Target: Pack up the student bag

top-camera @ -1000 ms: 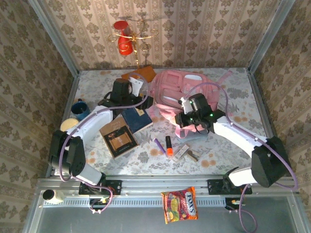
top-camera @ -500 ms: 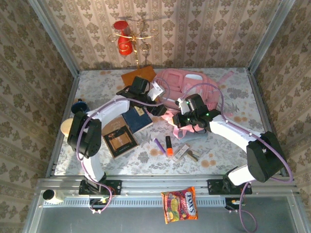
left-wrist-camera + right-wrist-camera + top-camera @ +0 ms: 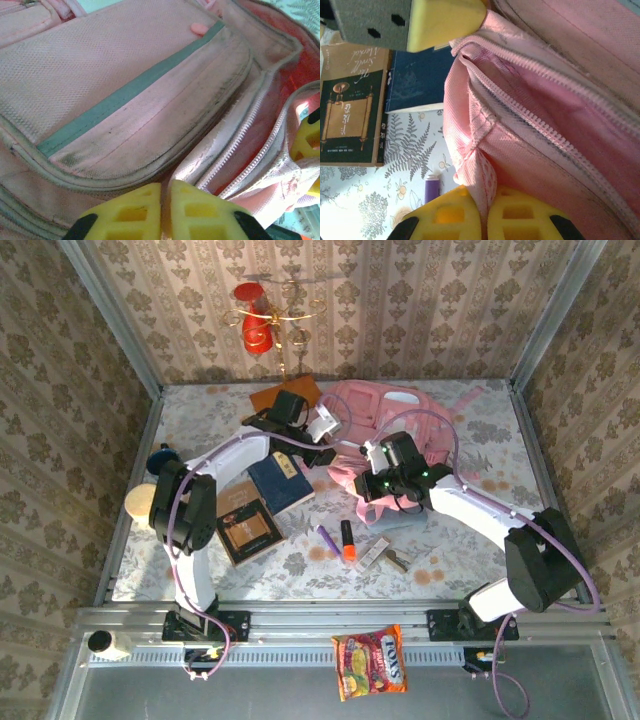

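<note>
A: Where is the student bag point(image 3: 385, 415)?

B: It is lying on the far half of the surface point(image 3: 290, 570), right of the middle and close to the back wall. Its main opening is unzipped and faces the near-left side, and the pink lining shows inside.

A: And the left pincer point(image 3: 165, 192)?

B: It is closed. The yellow pads meet at the bag's rim, just under the front pocket with the grey-green stripe. A fold of pink fabric beside the zip point(image 3: 250, 135) runs down into the seam between the pads, so it looks pinched on that edge — a thin bite, as far as the wrist view shows.

A: What about the right pincer point(image 3: 484, 192)?

B: That one is also closed, and it is plainly gripping the bag. A strip of pink cloth from the corner of the opening stands up between its two pads. The zip teeth run off to the right above it, and one yellow finger of the other arm shows at the top of that view, at the same rim.

A: What lies around the bag?

B: A blue book point(image 3: 282, 480) lies just beside the bag's left edge. A book with a scroll on its cover point(image 3: 350, 105) lies next to that, nearer the arms. In front of the bag are a purple pen point(image 3: 326, 538) and an orange highlighter point(image 3: 347, 540), side by side and apart from the bag. A snack packet point(image 3: 370, 663) lies off the surface — on the metal ledge between the two arm bases.
</note>
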`<state>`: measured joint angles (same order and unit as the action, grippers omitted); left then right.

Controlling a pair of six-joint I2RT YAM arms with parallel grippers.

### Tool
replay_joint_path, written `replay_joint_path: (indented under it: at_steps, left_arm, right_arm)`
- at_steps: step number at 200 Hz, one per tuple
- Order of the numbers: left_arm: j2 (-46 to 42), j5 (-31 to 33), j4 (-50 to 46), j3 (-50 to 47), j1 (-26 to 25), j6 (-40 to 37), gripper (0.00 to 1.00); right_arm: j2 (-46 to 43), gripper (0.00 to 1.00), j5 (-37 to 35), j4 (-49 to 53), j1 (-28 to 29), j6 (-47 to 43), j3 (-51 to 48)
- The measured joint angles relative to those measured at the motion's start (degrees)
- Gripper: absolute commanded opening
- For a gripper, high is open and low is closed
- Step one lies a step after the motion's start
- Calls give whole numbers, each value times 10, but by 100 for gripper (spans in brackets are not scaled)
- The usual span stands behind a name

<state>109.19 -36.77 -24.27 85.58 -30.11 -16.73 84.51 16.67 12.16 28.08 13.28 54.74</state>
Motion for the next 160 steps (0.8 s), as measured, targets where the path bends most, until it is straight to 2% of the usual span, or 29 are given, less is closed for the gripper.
replay_joint_path:
  at_steps: [28,61,91,121,160]
  left_arm:
    - [0,-20,16,1,10,7,0]
    - [0,-41,52,5,23,35,0]
    - [0,-64,70,39,32,56,0]
    - [0,-81,72,72,32,58,0]
    - [12,-112,62,109,50,56,0]
  right_arm:
    - [9,7,-1,-1,5,2,13]
    - [45,36,-6,-2,22,7,51]
    - [73,50,-14,10,44,0,108]
    - [36,57,-23,18,48,-31,120]
    - [-31,74,-59,24,28,-87,119]
